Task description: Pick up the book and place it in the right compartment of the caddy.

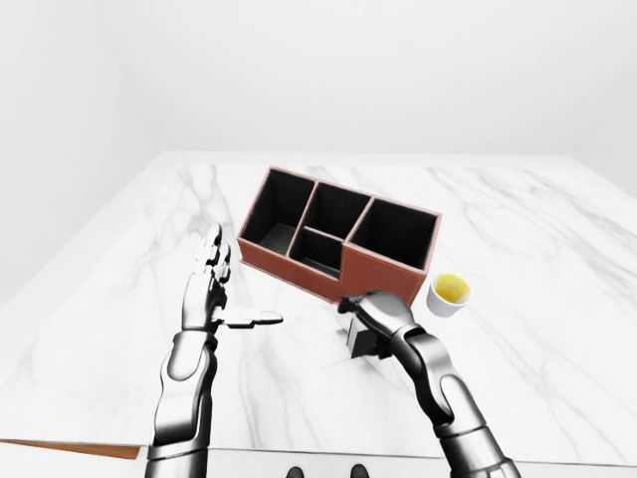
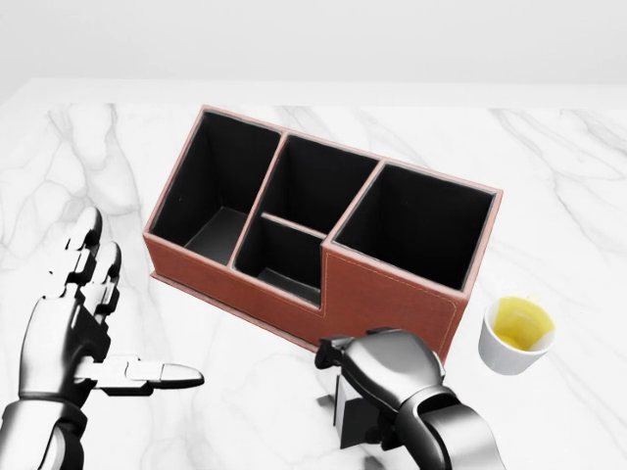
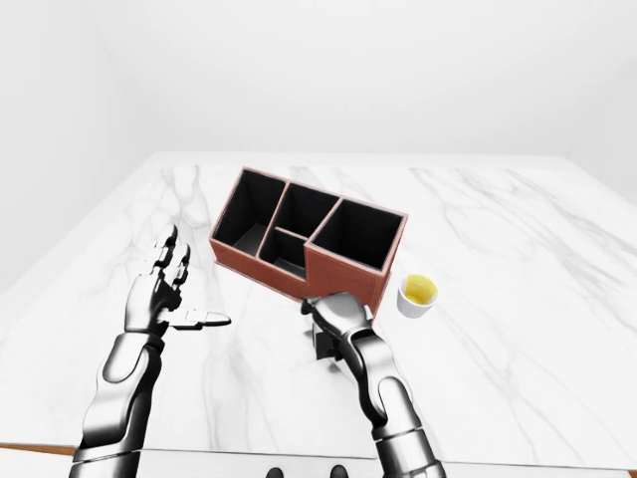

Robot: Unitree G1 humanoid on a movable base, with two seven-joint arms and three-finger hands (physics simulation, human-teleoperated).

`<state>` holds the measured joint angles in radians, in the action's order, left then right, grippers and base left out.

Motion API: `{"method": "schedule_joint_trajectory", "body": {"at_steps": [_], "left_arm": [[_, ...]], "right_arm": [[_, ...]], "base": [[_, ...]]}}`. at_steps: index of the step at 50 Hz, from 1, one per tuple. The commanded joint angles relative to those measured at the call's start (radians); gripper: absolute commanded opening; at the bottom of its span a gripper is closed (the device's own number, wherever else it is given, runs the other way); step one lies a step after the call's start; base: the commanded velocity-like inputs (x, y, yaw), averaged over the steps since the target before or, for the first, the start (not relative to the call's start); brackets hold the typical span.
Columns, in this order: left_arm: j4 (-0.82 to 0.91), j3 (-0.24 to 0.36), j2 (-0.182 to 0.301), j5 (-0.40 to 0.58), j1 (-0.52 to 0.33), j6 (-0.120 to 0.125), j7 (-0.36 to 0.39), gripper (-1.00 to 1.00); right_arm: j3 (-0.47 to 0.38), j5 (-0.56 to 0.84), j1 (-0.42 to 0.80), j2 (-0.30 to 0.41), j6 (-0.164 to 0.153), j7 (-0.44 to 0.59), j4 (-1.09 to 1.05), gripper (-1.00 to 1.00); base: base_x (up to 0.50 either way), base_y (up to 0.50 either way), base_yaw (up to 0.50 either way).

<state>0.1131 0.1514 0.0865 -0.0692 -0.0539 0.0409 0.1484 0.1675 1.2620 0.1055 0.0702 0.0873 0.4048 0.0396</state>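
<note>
The brown caddy (image 2: 392, 305) stands on the white marble table (image 2: 558, 166), turned at an angle, with dark empty compartments; its right compartment (image 2: 416, 227) is the largest. The book (image 2: 351, 419) is a small dark grey block standing on the table just below the caddy's near wall. My right hand (image 2: 377, 377) is closed over the book's top, and most of the book is hidden beneath it. My left hand (image 2: 132, 308) is open and empty, palm inward, to the left of the caddy and apart from it.
A small white cup (image 2: 516, 334) with yellow liquid stands on the table right of the caddy, close to its right end. The table's near edge (image 1: 299, 450) runs just below my arms in the left-eye view.
</note>
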Motion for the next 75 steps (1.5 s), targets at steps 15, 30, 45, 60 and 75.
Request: {"method": "schedule_joint_trajectory", "body": {"at_steps": [15,30,45,60,75], "left_arm": [[0.002,0.001,-0.001,-0.004,0.007,-0.005,0.006,1.0],[0.013,0.001,-0.004,-0.008,0.02,-0.005,0.016,1.0],[0.02,0.0,-0.007,-0.008,0.029,-0.006,0.02,1.0],[0.03,0.003,-0.009,-0.014,0.039,-0.005,0.023,1.0],[0.026,0.004,-0.008,-0.016,0.034,-0.007,0.022,1.0]], "right_arm": [[-0.01,0.029,0.022,0.004,0.0,-0.03,0.032,0.23],[-0.017,0.057,0.047,0.011,0.0,-0.054,0.088,0.24],[-0.018,0.087,0.048,0.023,0.0,-0.067,0.158,0.25],[-0.012,0.138,0.011,0.037,0.0,-0.034,0.168,-1.0],[0.0,0.082,-0.023,0.014,0.0,-0.017,0.036,-1.0]], "base": [[0.0,0.0,0.0],[0.0,0.0,0.0],[0.01,0.0,0.01],[0.0,0.0,0.0],[0.0,0.0,0.0]]}}
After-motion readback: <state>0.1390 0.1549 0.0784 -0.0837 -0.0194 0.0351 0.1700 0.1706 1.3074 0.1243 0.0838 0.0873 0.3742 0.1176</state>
